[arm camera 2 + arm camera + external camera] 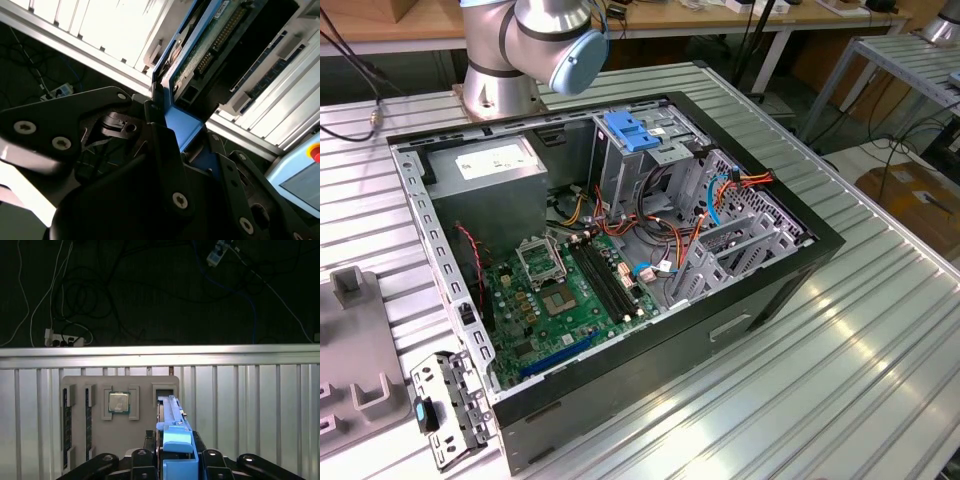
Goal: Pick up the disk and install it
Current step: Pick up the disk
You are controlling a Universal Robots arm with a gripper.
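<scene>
The end effector (177, 462) was closed on the disk (171, 412). Its black fingers (142, 460) clamped the blue plastic piece (177, 447) at the disk's near end. The disk stood on edge over the grey tray (90, 440), which lay on the ribbed tabletop (260, 405). Whether its lower edge had cleared the tray's slot could not be told.

To do the pick-up well, I judged that the lift should run straight along the disk's own plane, so the rails would not scrape the slot walls. The grip also needed to stay on the plastic and off the bare board. A processor chip (119, 402) and memory sticks (65, 425) sat just beside the disk in the same tray, so any sideways drift risked a knock. The open computer case (750, 300) stood apart from the tray, toward the exterior view's right.

Seen edge-on in the first wrist view, the disk looked thin and flat, a slim metal slab framed in blue. The second wrist view showed its underside: a green circuit board (205, 50) with a dark connector row, edged by a blue rail (182, 125).
</scene>
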